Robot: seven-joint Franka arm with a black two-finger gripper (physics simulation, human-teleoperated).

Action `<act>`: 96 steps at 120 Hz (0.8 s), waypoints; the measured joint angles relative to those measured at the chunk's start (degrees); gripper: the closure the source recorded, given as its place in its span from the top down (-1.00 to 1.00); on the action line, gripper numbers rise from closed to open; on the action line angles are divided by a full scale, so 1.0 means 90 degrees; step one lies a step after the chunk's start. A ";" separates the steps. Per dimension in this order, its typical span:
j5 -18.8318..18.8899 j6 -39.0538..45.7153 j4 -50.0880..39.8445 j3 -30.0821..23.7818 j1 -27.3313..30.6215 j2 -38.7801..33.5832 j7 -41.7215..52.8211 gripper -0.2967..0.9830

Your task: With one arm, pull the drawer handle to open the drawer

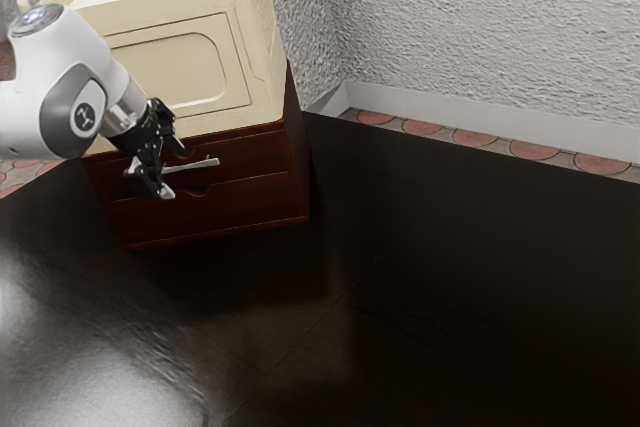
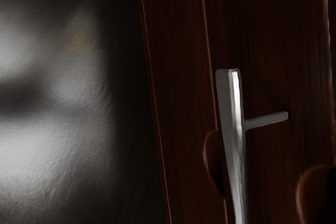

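The claw (image 1: 175, 171) is held wide, its two fingers standing apart around one end part of the handle (image 2: 234, 129); whether the metal is touched cannot be told. The handle is seen as a slim, silvery bar, faceted and shiny, carried by a thin post (image 2: 266, 121) on the front of the upper drawer (image 1: 262, 152). In the exterior view, a part of this bar is covered by the claw. The drawer front, in dark reddish wood, looks closed, and below it a lower drawer (image 1: 235, 209) with a rounded notch is placed. The small cabinet (image 1: 298, 167) is stood on a black, glossy desk (image 1: 450, 277), and on its top a cream box (image 1: 240, 7) is set. Behind, a rough grey wall (image 1: 470, 27) is seen.
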 joint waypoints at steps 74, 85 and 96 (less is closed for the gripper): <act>-0.0089 0.0083 0.0043 0.0009 -0.0134 0.0132 0.0025 0.25; -0.0094 0.0084 0.0052 0.0031 -0.0092 0.0135 0.0039 0.24; -0.0101 0.0086 0.0050 0.0038 -0.0034 0.0155 0.0057 0.24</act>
